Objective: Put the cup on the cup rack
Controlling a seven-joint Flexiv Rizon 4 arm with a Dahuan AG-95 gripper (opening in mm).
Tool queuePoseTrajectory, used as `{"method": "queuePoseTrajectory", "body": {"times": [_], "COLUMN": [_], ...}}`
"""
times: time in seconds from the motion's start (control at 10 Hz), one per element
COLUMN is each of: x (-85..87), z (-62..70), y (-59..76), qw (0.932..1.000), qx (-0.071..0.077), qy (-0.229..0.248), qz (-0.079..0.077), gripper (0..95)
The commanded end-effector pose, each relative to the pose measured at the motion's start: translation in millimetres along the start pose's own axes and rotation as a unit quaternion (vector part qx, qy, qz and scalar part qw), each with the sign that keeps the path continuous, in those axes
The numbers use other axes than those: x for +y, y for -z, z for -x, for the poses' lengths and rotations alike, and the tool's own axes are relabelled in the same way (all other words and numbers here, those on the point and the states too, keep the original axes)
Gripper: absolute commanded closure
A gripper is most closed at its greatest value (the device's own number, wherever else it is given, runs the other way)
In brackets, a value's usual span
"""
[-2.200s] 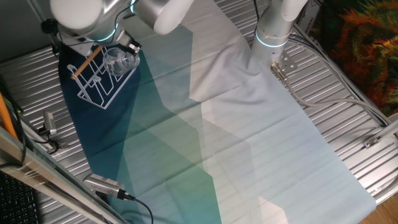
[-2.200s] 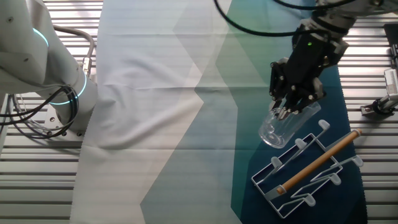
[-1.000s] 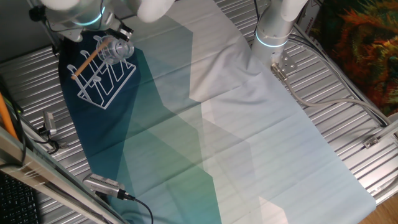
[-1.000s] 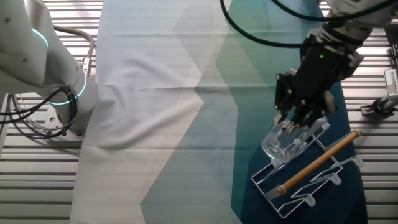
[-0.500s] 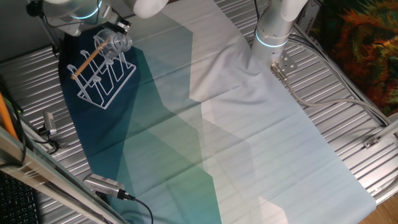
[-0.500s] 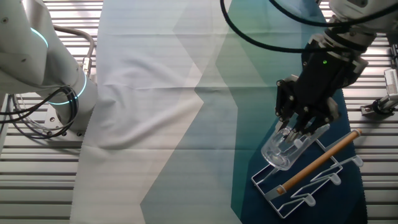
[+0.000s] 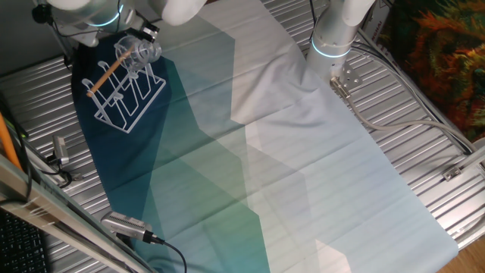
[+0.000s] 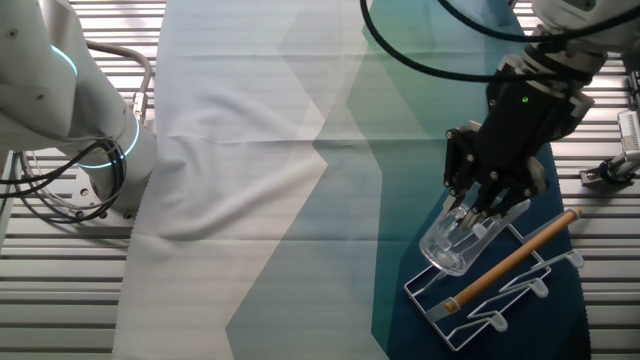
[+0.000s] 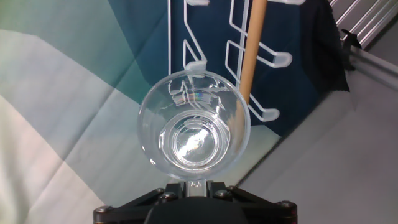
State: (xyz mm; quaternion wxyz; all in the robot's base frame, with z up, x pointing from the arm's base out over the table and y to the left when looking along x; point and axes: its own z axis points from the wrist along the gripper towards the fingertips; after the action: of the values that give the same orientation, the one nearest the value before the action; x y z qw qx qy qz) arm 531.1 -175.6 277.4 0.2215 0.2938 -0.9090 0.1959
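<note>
The cup (image 9: 194, 129), clamped by the rim in my gripper (image 8: 480, 207) and tilted base-down over the near corner peg of the cup rack (image 8: 497, 279), isn't seated yet, so I'd turn its mouth down onto that peg, lower slowly, then let go.

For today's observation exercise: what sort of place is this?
Probably a robotics lab bench: a slatted metal table, a second white robot arm, and a black two-finger gripper holding a clear glass cup.
</note>
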Motion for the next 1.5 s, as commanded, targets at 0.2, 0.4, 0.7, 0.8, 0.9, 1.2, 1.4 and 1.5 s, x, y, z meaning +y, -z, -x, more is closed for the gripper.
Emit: {"method": "queuePoseTrajectory", "body": {"times": [0.2, 0.4, 0.7, 0.8, 0.9, 1.2, 1.4, 1.5], "x": [-1.3, -1.5, -2.6, -3.2, -3.9, -5.0, -5.0, -5.0], "z": [1.3, 1.5, 3.0, 3.8, 4.7, 6.4, 6.4, 6.4], "y": [0.8, 1.2, 0.9, 1.6, 3.0, 2.3, 2.3, 2.3], "qw": [0.9999, 0.9999, 0.9993, 0.9992, 0.9992, 0.9992, 0.9992, 0.9992], "qx": [0.011, 0.012, 0.035, 0.038, 0.038, 0.040, 0.039, 0.039], "qy": [0.003, 0.003, 0.010, 0.011, 0.011, 0.011, 0.010, 0.010], "qz": [0.002, 0.001, -0.005, -0.008, -0.006, 0.000, 0.000, 0.001], "gripper": [95.0, 95.0, 95.0, 95.0, 95.0, 95.0, 95.0, 95.0]}}
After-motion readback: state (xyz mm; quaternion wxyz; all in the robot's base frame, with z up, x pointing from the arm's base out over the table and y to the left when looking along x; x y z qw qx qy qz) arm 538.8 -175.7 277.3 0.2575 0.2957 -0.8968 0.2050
